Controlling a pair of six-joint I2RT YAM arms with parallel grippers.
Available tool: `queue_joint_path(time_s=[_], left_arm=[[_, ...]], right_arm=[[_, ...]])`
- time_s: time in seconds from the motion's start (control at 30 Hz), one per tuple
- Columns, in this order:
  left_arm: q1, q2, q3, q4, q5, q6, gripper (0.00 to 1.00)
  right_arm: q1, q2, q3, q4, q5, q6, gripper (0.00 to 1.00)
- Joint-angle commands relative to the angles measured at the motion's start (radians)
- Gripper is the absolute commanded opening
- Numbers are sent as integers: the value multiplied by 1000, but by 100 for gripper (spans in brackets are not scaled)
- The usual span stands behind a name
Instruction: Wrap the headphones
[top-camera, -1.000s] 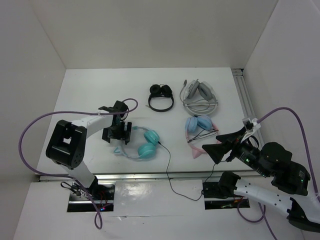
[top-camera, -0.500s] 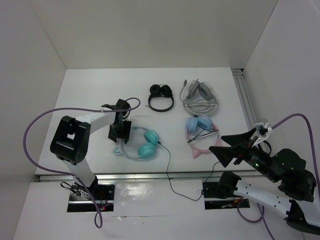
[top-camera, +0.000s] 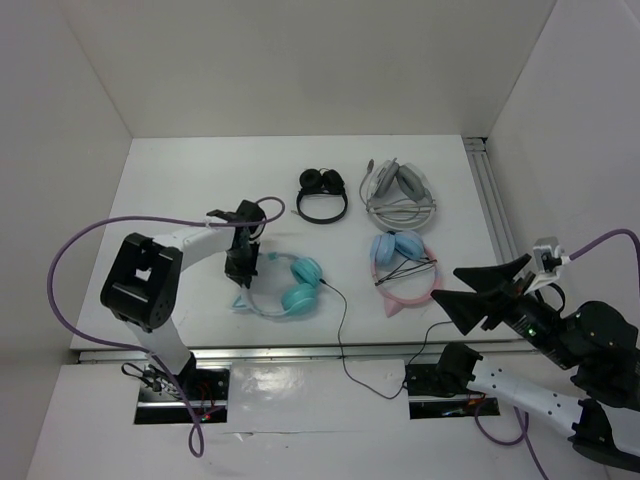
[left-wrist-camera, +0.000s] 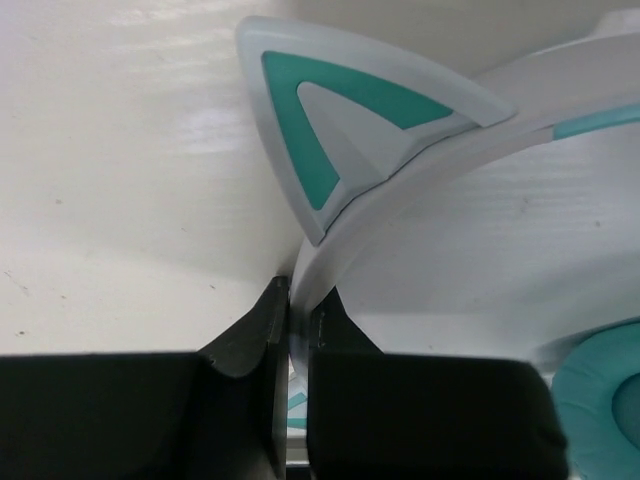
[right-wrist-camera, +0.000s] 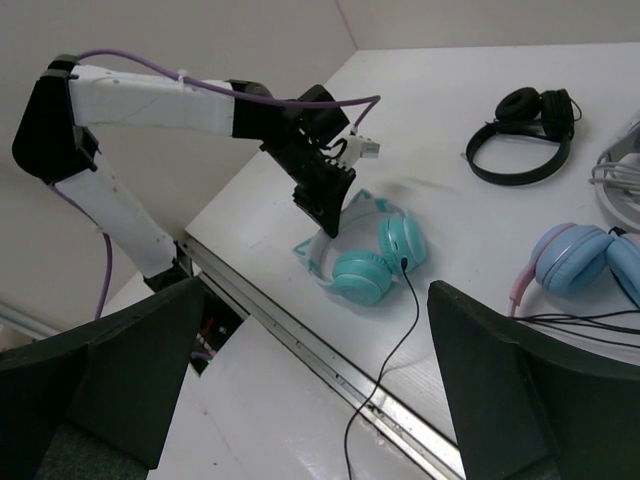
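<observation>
- Headphones (top-camera: 297, 296) lying flat near the front edge of the worktop (top-camera: 190, 180), left of its middle, seen from the top external camera; teal ear cups pointing right, headband curving left, thin black cable (top-camera: 341, 335) trailing over the front edge.
- Reaching down onto the left part of that headband: left gripper (top-camera: 240, 270), jaws pinching together on it.
- Hovering off the front right corner: right gripper (top-camera: 443, 281), jaws standing wide apart, holding nothing.
- Lying toward the back edge: small black headphones (top-camera: 322, 195) and grey headphones (top-camera: 400, 190); pink-and-blue headphones (top-camera: 400, 262) sitting right of the teal pair, well apart.
- Showing in the left wrist view: black fingers (left-wrist-camera: 250, 350) clamping the white headband (left-wrist-camera: 400, 215) just below a teal-and-white cat ear (left-wrist-camera: 340, 130).
- Looking out between its own spread fingers (right-wrist-camera: 110, 370) in the right wrist view, taking in the left gripper pressing on the headband by the worktop's front edge.
</observation>
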Motion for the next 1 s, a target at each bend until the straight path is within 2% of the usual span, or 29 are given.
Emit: queue_joint_path(time_s=[0.0, 0.1, 0.27, 0.37, 0.5, 0.6, 0.67, 0.77, 0.97], left_arm=[[-53, -45, -12, -45, -68, -51, 0], [-111, -164, 19, -143, -127, -123, 0], [-228, -357, 189, -361, -275, -264, 0], [-255, -461, 305, -462, -386, -350, 0], [-274, -579, 414, -562, -511, -424, 0], [-274, -622, 540, -675, -642, -473, 0], [-259, -654, 609, -676, -651, -461, 0], [-248, -690, 704, -676, -642, -427, 0], [-239, -665, 917, -676, -570, -313, 0]], right_arm=[[-6, 48, 28, 5, -10, -10, 100], [-6, 88, 28, 5, 0, -10, 100], [-6, 189, 3, 88, -49, -20, 100], [-6, 275, -7, 133, -97, -45, 100], [-6, 404, -26, 301, -223, -99, 100], [-6, 539, 48, 343, -189, -154, 100], [-6, 604, 72, 376, -143, -209, 100], [-6, 709, 83, 475, -152, -299, 100], [-6, 771, -3, 730, -137, -424, 99]])
